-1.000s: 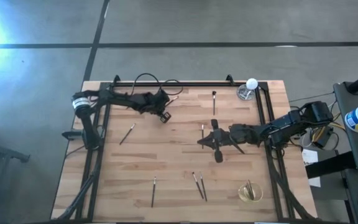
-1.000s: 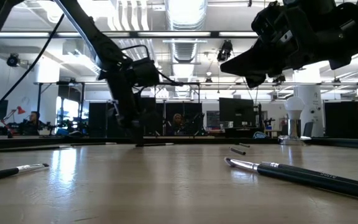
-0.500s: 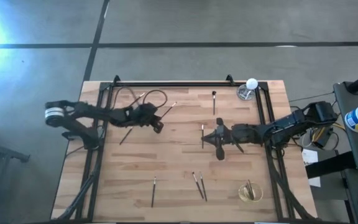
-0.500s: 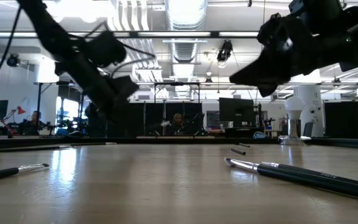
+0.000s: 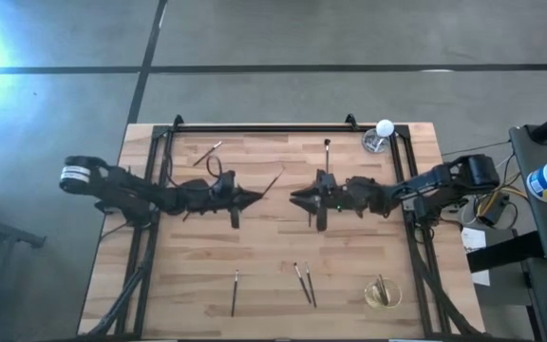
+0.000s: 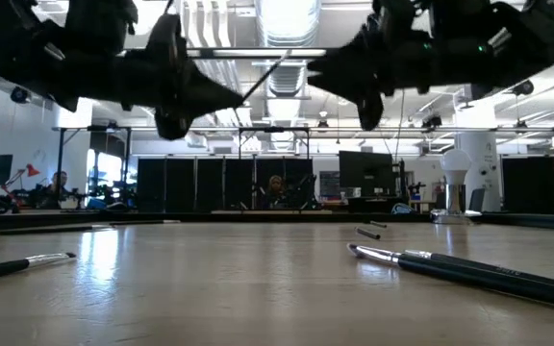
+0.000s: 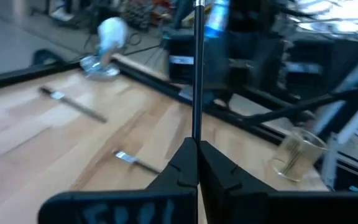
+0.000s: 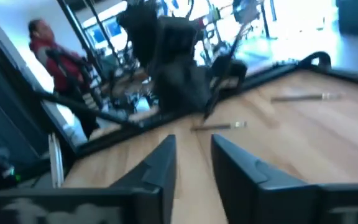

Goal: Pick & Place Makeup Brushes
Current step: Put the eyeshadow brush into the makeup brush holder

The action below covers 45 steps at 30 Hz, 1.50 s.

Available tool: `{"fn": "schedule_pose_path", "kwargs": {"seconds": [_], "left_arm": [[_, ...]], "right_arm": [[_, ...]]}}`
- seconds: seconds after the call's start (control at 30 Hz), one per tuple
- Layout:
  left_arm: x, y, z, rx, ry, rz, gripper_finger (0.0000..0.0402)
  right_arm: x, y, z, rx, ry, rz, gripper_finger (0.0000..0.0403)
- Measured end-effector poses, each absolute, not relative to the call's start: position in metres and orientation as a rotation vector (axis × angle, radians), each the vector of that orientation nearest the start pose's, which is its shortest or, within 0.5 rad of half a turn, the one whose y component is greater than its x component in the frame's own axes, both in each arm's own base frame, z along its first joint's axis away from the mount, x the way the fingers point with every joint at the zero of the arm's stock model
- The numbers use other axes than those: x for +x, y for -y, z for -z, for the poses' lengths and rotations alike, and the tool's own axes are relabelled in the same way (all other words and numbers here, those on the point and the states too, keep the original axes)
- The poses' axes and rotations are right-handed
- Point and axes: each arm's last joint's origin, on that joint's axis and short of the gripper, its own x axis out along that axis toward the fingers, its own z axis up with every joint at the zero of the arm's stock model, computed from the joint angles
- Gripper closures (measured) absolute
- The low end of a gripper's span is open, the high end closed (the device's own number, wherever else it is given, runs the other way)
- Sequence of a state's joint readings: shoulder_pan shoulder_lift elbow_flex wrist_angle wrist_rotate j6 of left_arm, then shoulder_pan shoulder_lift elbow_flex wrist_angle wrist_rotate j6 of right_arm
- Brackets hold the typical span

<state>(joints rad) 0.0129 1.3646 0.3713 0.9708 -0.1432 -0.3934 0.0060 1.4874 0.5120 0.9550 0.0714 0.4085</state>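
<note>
Left tool (image 5: 254,198) clenched on thin dark makeup brush (image 5: 273,181), mid-counter; right tool (image 5: 297,198) released, facing it at 3 o'clock

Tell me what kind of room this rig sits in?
Probably a robotics lab or open workshop: the low view shows ceiling strip lights, monitors on benches and a seated person beyond the wooden table.

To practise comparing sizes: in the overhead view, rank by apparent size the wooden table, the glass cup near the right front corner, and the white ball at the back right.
1. Wooden table, by far the largest.
2. Glass cup.
3. White ball, the smallest, clearly smaller than the cup.
</note>
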Motion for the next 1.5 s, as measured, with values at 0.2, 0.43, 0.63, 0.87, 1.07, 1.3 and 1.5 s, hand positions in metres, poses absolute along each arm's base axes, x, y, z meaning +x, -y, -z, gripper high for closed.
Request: {"fn": "schedule_pose_path", "kwargs": {"seconds": [0.2, 0.43, 0.63, 0.87, 1.07, 1.3, 1.5], "left_arm": [[0.256, 0.007, -0.198, -0.323, 0.033, -0.102, 0.0401], [0.259, 0.011, -0.202, -0.306, 0.044, -0.083, 0.0401], [0.259, 0.012, -0.202, -0.294, 0.044, -0.081, 0.0401], [0.259, 0.011, -0.202, -0.292, 0.043, -0.088, 0.0401], [0.259, 0.009, -0.201, -0.320, 0.050, -0.180, 0.0379], [0.254, 0.006, -0.194, -0.272, 0.020, -0.202, 0.0323], [0.247, 0.000, -0.184, -0.254, -0.002, -0.227, 0.0311]], "right_arm": [[0.298, 0.004, -0.229, 0.385, 0.110, 0.066, 0.0243], [0.309, 0.006, -0.249, 0.337, 0.163, 0.068, 0.0233], [0.311, 0.006, -0.252, 0.326, 0.161, 0.076, 0.0274], [0.311, 0.006, -0.252, 0.302, 0.162, 0.093, 0.0381], [0.309, 0.007, -0.253, 0.289, 0.149, 0.111, 0.0388], [0.279, 0.005, -0.270, 0.277, -0.030, 0.176, 0.0390], [0.233, -0.010, -0.295, 0.339, -0.218, 0.279, 0.0390]]}}
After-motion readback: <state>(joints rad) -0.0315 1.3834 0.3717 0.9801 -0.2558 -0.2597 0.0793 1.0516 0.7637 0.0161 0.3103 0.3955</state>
